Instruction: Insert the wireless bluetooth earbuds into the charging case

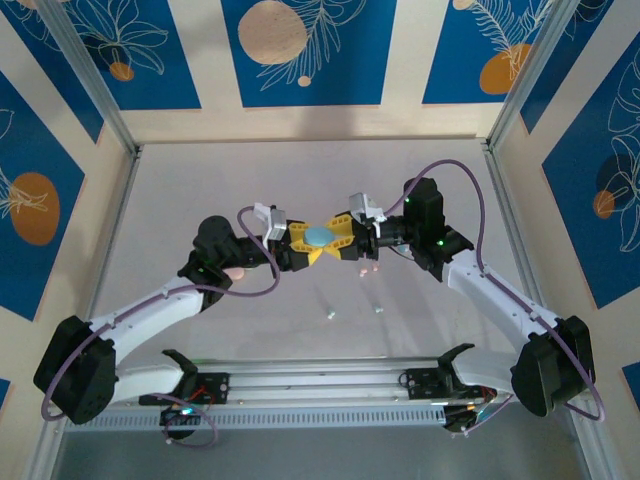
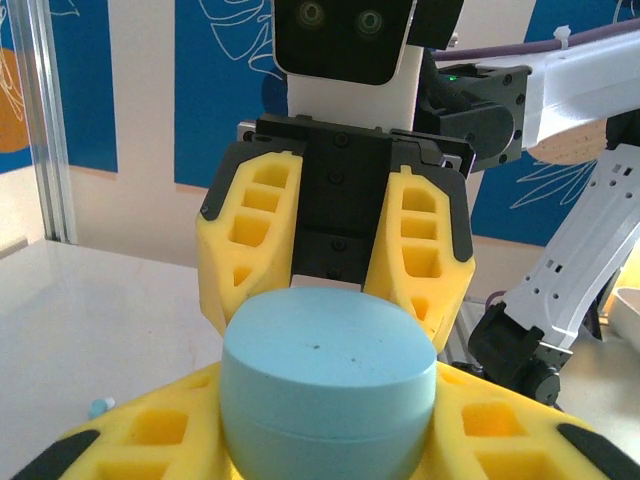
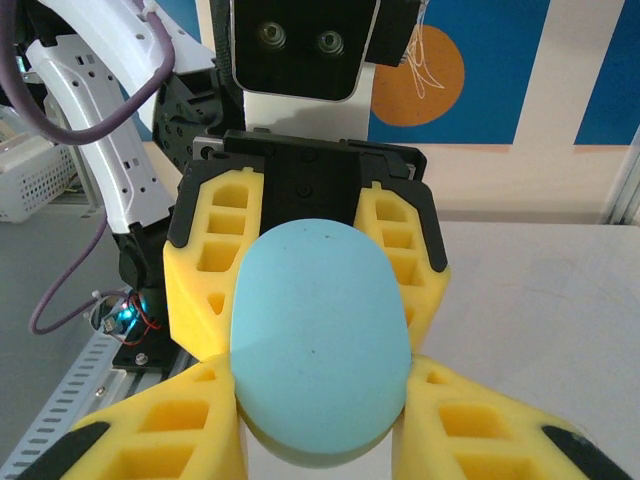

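The charging case, a pale blue closed pebble, hangs above the table's middle between both grippers. My left gripper comes from the left, its yellow fingers pressed on the case from both sides. My right gripper comes from the right and is shut on the same case, with its fingers flanking it. Each wrist view faces the other gripper across the case. Tiny earbuds lie on the table: two pale ones, pink ones, and one blue-white bud.
A metal rail runs along the near edge between the arm bases. A pinkish object lies partly under the left arm. Aluminium posts and patterned blue walls ring the table. A white basket stands off the table.
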`<action>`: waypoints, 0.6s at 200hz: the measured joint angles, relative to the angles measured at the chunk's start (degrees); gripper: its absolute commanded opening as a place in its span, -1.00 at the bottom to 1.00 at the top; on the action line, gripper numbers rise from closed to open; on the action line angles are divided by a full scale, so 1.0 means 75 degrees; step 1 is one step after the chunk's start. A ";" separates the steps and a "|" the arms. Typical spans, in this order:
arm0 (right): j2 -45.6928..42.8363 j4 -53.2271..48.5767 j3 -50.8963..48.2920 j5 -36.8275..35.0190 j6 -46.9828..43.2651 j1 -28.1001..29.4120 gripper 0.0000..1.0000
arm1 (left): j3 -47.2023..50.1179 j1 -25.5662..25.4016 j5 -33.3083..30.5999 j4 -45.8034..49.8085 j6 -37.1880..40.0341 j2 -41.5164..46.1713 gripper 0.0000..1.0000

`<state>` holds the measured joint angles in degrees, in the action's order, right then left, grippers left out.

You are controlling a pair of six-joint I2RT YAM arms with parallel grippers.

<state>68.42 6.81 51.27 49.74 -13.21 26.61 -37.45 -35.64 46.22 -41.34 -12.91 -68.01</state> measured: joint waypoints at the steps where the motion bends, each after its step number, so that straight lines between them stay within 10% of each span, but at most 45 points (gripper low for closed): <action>1: 0.0000 0.0000 0.0000 0.0000 0.0000 0.0000 -0.33 | 0.0000 0.0000 0.0000 0.0000 0.0003 0.0000 -0.39; 120: 0.0265 -0.0149 0.0213 0.0213 0.1600 -0.0178 0.03 | 0.0000 0.0052 -0.0026 0.0015 0.0207 -0.0003 -0.53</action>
<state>70.41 5.69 52.86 51.33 -1.21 25.28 -37.45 -35.24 46.02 -41.23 -11.35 -68.03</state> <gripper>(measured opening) 0.502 0.346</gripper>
